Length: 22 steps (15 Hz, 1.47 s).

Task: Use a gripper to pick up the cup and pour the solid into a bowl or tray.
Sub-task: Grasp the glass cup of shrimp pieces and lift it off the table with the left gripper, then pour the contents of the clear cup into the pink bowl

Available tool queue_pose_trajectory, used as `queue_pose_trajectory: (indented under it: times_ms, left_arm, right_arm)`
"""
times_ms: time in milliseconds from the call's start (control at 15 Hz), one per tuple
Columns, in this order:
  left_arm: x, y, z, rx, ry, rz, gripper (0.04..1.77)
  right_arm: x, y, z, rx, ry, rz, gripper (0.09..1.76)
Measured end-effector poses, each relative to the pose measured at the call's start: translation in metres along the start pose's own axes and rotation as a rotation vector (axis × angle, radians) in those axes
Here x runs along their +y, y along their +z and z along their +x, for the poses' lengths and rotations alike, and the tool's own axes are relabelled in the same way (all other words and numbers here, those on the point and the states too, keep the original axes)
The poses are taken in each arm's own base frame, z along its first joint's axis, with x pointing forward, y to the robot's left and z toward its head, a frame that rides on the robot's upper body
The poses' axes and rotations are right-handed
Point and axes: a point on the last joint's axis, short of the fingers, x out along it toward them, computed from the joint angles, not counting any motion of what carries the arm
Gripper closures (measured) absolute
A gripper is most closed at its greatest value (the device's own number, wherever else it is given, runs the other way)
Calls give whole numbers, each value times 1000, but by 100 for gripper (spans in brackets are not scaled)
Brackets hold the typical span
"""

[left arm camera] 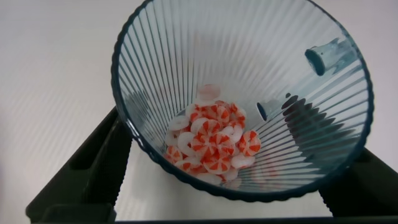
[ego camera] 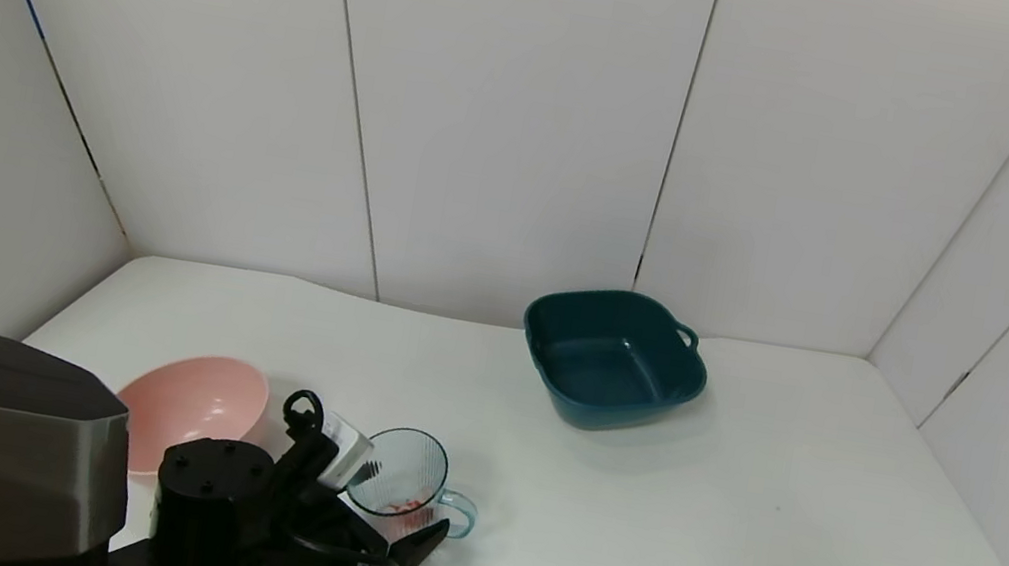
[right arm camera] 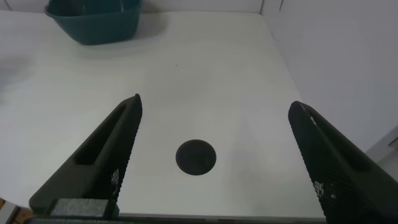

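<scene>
Left hand (ego camera: 388,508) is open around the cup (ego camera: 401,475), not yet gripping it, one finger on each side of its ribbed wall, at the near left of the desk (ego camera: 730,521). In the head view the cup is upright, its mouth facing up, its loop handle (ego camera: 458,511) pointing right, away from the hand. Whether its base touches the desk I cannot tell.

The solid (left arm camera: 214,142), a small heap of red-and-white pieces, lies gathered in the lowest part of the cup, against the wall near the base. The mouth is higher than the base, so nothing can slide out yet. The left wrist view looks straight into the cup, with a black finger (left arm camera: 93,165) showing on each side of it, close against the wall.

The pink bowl (ego camera: 191,406) stands just beside the hand, on its left, and looks empty as far as can be seen. The teal tray (ego camera: 614,359) sits well apart, toward the back. Being so near, the bowl is the likely target; I judge the pour has not begun, and the cup must travel left over the rim and then tip.

The right hand (right arm camera: 211,162) hangs open above bare desk on the right, holding nothing, a dark round mark (right arm camera: 196,157) below it.
</scene>
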Motion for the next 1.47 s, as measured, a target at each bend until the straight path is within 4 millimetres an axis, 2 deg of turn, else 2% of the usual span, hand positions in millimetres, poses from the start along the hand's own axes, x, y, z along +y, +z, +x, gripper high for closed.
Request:
queue_pose_trajectory:
  times_ms: [133, 200, 267, 400, 867, 1133, 1467]
  left_arm:
    - [0, 0, 0, 2, 0, 0, 10]
    - [0, 0, 0, 1, 1, 0, 30]
    - [0, 0, 0, 1, 1, 0, 42]
    - [0, 0, 1, 0, -1, 0, 49]
    - [0, 5, 0, -23, 8, 4, 51]
    - [0, 14, -4, -58, 21, 23, 51]
    - [4, 32, -15, 5, 49, 29, 51]
  right_arm:
    - [0, 0, 0, 0, 0, 0, 14]
    - [0, 0, 0, 0, 0, 0, 14]
    - [0, 0, 0, 0, 0, 0, 14]
    - [0, 0, 0, 0, 0, 0, 14]
    - [0, 0, 0, 0, 0, 0, 14]
    - [0, 0, 0, 0, 0, 0, 14]
    - [0, 0, 0, 0, 0, 0, 14]
